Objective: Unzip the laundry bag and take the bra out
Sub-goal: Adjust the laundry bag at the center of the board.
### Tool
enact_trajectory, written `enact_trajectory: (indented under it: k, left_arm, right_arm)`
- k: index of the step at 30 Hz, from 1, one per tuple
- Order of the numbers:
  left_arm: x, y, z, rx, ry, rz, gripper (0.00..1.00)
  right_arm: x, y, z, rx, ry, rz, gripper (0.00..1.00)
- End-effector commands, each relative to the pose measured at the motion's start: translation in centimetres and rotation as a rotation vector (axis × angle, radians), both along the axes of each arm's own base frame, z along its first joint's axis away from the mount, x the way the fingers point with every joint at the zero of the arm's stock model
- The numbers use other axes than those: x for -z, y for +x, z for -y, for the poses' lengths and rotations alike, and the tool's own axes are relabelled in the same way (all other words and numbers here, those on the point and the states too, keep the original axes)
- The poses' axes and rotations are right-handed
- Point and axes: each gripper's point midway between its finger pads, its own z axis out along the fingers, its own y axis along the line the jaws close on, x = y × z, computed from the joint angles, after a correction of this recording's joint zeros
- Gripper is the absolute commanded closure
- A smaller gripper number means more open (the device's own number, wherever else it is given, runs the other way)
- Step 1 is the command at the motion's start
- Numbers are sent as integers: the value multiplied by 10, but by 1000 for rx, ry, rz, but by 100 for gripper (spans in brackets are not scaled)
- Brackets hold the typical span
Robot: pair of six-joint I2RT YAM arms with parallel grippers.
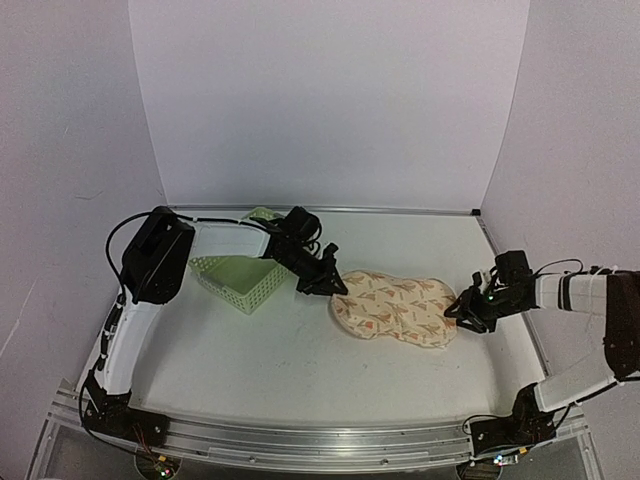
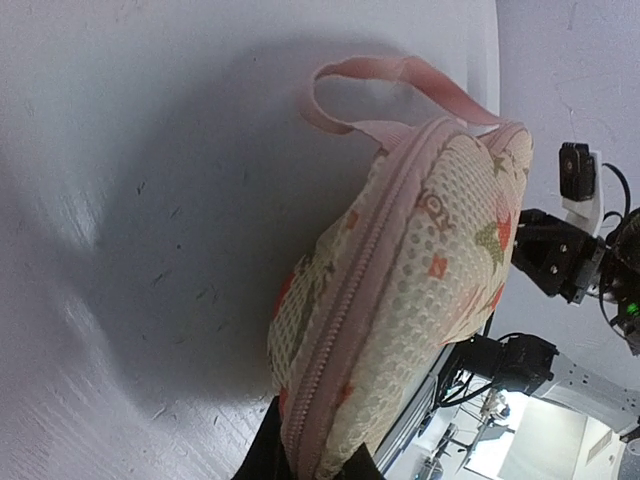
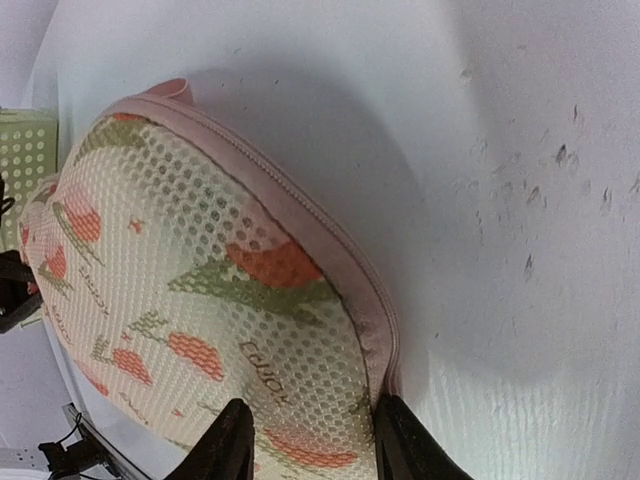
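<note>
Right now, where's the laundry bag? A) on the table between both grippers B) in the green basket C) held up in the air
A: the laundry bag lies on the table, left gripper at one end, right gripper at the other; the basket stands apart.

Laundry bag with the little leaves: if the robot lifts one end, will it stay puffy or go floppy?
Probably mostly puffy: the laundry bag has a domed, padded shape lying on the table, so it may sag only slightly. Its mesh cover looks rough, so likely not slippery. It probably won't roll, since it lies flat.
</note>
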Motion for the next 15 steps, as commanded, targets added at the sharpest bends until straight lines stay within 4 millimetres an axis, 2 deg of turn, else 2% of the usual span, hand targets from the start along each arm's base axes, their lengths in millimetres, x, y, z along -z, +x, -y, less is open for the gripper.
enact_trajectory:
  k: [1, 4, 9, 12, 15]
  left_arm:
    - [-40, 21, 15, 38, -129, 60, 100]
    - [-46, 17, 17, 83, -148, 65, 100]
    - [-47, 14, 14, 123, -129, 83, 100]
    - [-47, 13, 12, 140, -116, 90, 100]
    - [-48, 12, 11, 147, -105, 96, 100]
  right_arm:
    - [-19, -18, -21, -22, 44, 8, 57]
    - [-38, -22, -27, -42, 4, 52, 47]
    - [-81, -15, -10, -27, -110, 162, 33]
    - [-97, -10, -6, -40, -155, 188, 26]
    - [-110, -2, -4, -45, -185, 223, 24]
